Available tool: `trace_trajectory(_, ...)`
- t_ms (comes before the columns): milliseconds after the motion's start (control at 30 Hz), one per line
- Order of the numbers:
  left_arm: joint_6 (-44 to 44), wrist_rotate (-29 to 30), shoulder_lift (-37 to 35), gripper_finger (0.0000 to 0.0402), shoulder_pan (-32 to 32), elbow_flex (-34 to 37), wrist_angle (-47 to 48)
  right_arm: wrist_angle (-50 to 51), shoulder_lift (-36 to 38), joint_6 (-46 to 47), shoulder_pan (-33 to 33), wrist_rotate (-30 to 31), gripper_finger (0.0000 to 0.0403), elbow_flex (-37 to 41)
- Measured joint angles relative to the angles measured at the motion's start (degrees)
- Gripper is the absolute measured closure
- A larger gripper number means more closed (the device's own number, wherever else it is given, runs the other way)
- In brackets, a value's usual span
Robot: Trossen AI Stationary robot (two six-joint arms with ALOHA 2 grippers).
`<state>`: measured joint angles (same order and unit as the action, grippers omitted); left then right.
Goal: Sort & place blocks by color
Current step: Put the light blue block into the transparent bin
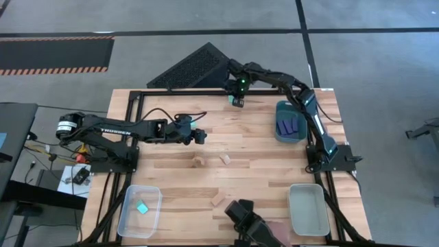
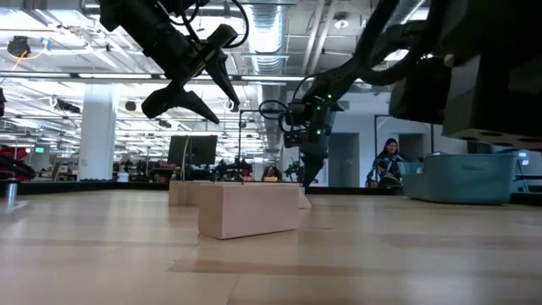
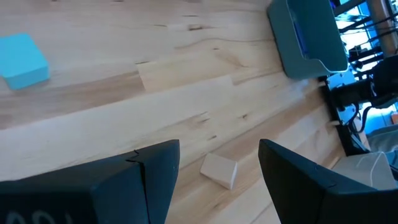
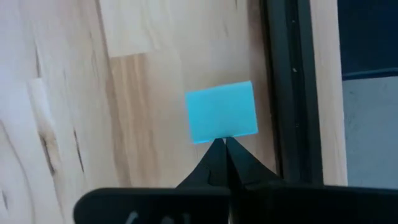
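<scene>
the left end effector [image 1: 201, 136] is held above the middle of the counter [image 1: 260, 154] with its fingers [image 3: 155, 174] apart and nothing between them. in its wrist view a pale wood block [image 3: 219, 169] lies on the counter in the gap between the fingers, with a cyan cube [image 3: 23, 60] well apart from it. two small wood blocks [image 1: 199, 161] are seen from above just beyond the end effector, toward the near side, and a third wood piece [image 1: 221, 201] lies nearer still.

the step in hand is judged to be a pick of a wood block by the left arm. the fingers should be centred over the block, squared to its flat faces, lowered until the tips are close to the counter, and only then closed.

the right end effector [image 1: 237, 101] hangs at the far edge with its fingers pressed together, empty, its tip right by a cyan cube [image 4: 221, 112] beside the black frame.

dark blue bars [image 1: 288, 126] already sit in the teal tray [image 1: 280, 110] on the right, one cyan cube [image 1: 142, 208] in the clear tray [image 1: 130, 226] near left, and the grey tray [image 1: 308, 209] near right appears empty, so wood likely belongs there.
</scene>
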<state>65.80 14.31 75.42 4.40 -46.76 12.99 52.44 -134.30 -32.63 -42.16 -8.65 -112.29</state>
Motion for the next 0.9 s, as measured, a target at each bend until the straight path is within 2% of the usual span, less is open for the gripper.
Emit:
trace_trajectory(467,-0.07,1.20,0.00,0.0195,1.50,0.00,-0.04,-1.15,0.11,-2.60,2.92,3.85,0.0401,-1.01)
trace_trajectory(667,-0.07,-0.07,0.00,0.0195,3.13,0.00,-0.04,-4.04,-0.77,-3.86,2.18,2.02,0.0402,-1.05)
trace_trajectory(800,-0.35,-1.66,0.00,0.0195,3.93,0.01,-0.04,-3.63,-0.76,-3.86,1.02,-2.15,0.0402,0.30)
trace_trajectory(900,-1.85,-1.93,0.00,0.0195,4.59,0.02,-0.04,-0.56,-1.01,-3.43,0.56,-2.17,0.0402,1.24)
